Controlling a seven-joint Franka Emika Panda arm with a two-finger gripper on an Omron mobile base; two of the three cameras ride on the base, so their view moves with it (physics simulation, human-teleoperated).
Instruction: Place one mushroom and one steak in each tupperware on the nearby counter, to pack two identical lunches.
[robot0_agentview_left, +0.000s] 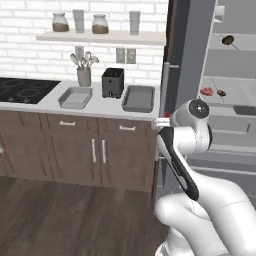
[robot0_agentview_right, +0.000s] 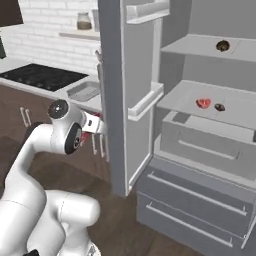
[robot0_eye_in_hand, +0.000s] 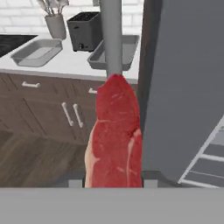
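The hand (robot0_eye_in_hand: 113, 183) grips a steak (robot0_eye_in_hand: 114, 140) at lower centre of the hand view. Two empty tupperware trays (robot0_eye_in_hand: 35, 51) (robot0_eye_in_hand: 114, 54) sit on the table (robot0_eye_in_hand: 65, 65), upper left.

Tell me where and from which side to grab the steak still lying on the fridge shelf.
Take the steak across its narrow width, coming from the open front of the fridge and slightly above. It lies flat on the shelf with a mushroom just beside it, so keep the fingers clear of that side. The gripper is shut on another steak.
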